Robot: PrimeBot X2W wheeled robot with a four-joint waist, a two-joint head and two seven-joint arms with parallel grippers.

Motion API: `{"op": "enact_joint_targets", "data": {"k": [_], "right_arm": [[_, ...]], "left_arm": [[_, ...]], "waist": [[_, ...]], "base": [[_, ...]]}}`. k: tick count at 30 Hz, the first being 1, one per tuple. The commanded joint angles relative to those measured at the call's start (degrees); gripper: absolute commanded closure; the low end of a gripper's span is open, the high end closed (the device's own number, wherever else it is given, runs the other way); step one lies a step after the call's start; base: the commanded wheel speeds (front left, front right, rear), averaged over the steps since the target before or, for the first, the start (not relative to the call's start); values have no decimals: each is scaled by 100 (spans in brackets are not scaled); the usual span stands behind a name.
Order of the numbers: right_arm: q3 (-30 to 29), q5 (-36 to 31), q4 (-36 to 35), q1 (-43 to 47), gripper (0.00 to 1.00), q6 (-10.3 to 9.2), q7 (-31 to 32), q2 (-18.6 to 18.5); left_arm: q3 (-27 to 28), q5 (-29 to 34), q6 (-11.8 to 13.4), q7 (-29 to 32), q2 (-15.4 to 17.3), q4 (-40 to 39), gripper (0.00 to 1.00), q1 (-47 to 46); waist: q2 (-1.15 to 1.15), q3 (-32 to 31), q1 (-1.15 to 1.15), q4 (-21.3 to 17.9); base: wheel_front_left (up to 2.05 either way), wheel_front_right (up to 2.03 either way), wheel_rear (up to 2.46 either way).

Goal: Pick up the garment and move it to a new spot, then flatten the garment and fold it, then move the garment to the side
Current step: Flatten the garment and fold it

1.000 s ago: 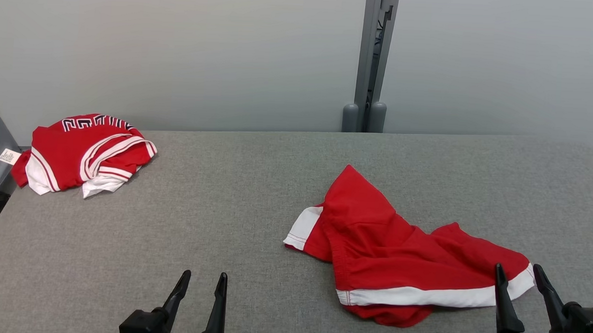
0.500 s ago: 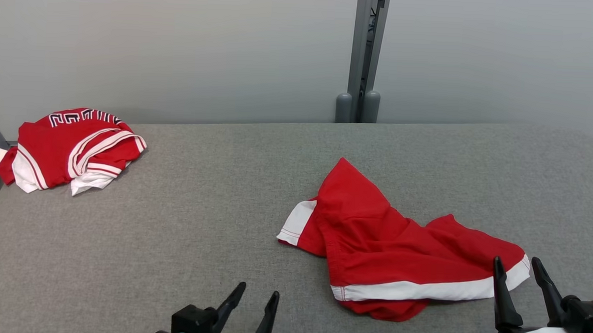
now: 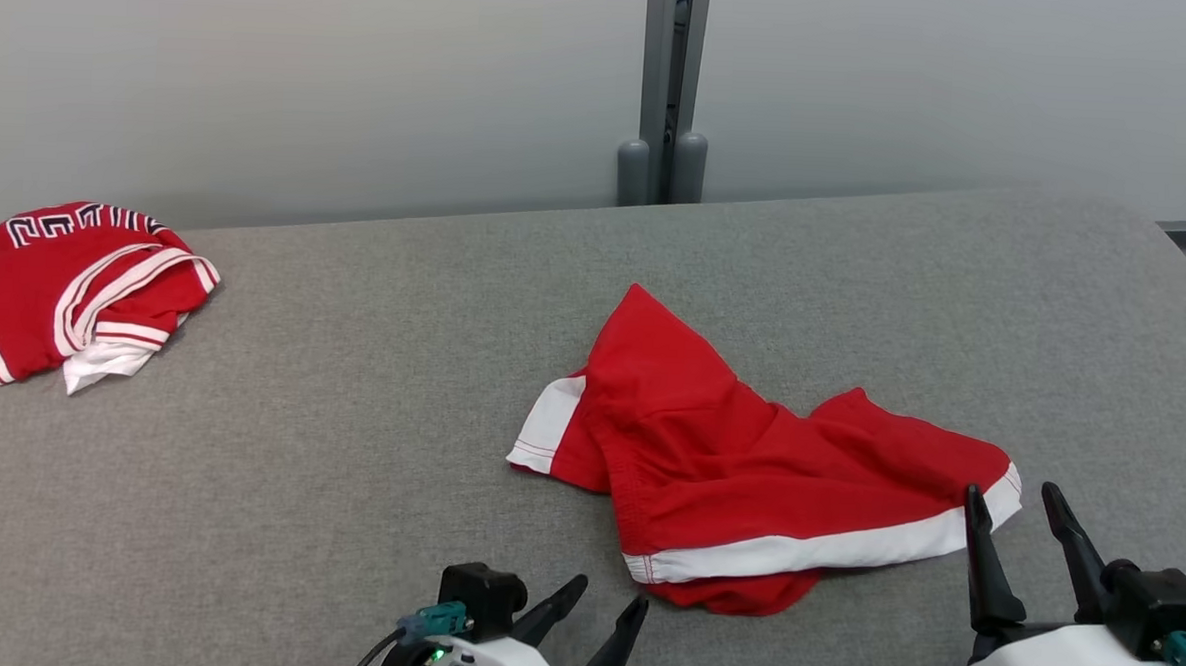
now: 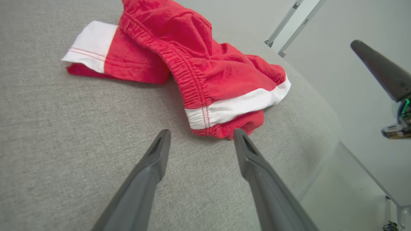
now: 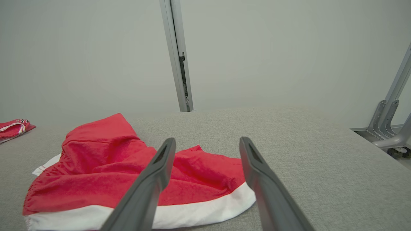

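My left gripper [image 3: 612,589] had slid nearer the red shorts [image 3: 747,470] crumpled on the grey table [image 3: 349,412], fingers apart, my right gripper [image 3: 1011,486] spread wide by their white hem, from the left wrist, fingers parted just short of the hem, from the right wrist, fingers parted before the shorts, nothing held

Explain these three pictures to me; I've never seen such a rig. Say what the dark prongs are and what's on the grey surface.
This is a two-armed robot. The wide picture comes from its head camera; the other two from wrist cameras looking along those prongs. The prongs are its left gripper and right gripper, both open, holding nothing. On the grey table lie crumpled red shorts with white trim, and a folded red jersey at the far left.
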Motion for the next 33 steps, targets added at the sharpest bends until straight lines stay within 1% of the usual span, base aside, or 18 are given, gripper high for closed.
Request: {"op": "enact_joint_targets", "data": {"k": [1, 8, 11, 19, 20, 22, 23, 24, 25, 26, 27, 28, 31, 33], "right_arm": [[33, -16, -5, -122, 0, 1, -27, -31], [143, 19, -6, -273, 0, 1, -27, -32], [168, 26, 11, -334, 0, 1, -27, -32], [175, 2, 41, -415, 0, 1, -27, -32], [180, -4, 43, -422, 0, 1, -27, -32], [183, -14, 54, -420, 0, 1, -27, -32], [187, -19, 63, -419, 0, 1, -27, -32], [193, -20, 71, -419, 0, 1, -27, -32], [207, -24, 78, -421, 0, 1, -27, -32], [217, -26, 83, -427, 0, 1, -27, -32], [223, -29, 87, -435, 0, 1, -27, -32], [217, -29, 84, -443, 0, 1, -27, -33], [182, -38, 78, -434, 0, 1, -27, -33], [135, -45, 79, -389, 0, 1, -27, -32]], "left_arm": [[-159, -118, 59, -56, 27, 121, 0, -246], [-827, -837, 235, -363, 28, 579, 0, -849], [-1173, -1186, 267, -496, 29, 745, 0, -1107], [-1743, -1767, 288, -661, 27, 963, 1, -1441], [-1803, -1817, 292, -683, 26, 990, 12, -1474], [-1891, -1943, 308, -708, 28, 1035, 44, -1525], [-1942, -2010, 310, -717, 26, 1059, 54, -1529], [-1999, -2074, 314, -717, 24, 1083, 61, -1534], [-2056, -2118, 325, -727, 26, 1108, 72, -1555], [-2111, -2148, 331, -733, 27, 1130, 85, -1589], [-2163, -2190, 331, -741, 27, 1150, 94, -1618], [-2210, -2218, 337, -748, 27, 1169, 100, -1639], [-2234, -2252, 362, -757, 30, 1208, 100, -1669], [-2115, -2194, 398, -764, 30, 1204, 100, -1724]], "waist": [[0, 87, 0, -76], [0, 300, 0, -255], [0, 377, 0, -324], [0, 460, 0, -434], [0, 464, 0, -444], [0, 464, 0, -460], [0, 461, 0, -467], [0, 456, 0, -476], [0, 453, 0, -486], [0, 450, 0, -498], [0, 448, 0, -507], [0, 445, 0, -512], [0, 433, 0, -500], [0, 401, 0, -459]], "base": [[0, 0, 0], [0, 0, 0], [0, 0, 0], [0, 0, 0], [0, 0, 0], [0, 0, 0], [0, 0, 0], [0, 0, 0], [0, 0, 0], [0, 0, 0], [0, 0, 0], [0, 0, 0], [0, 0, 0], [0, 0, 0]]}}
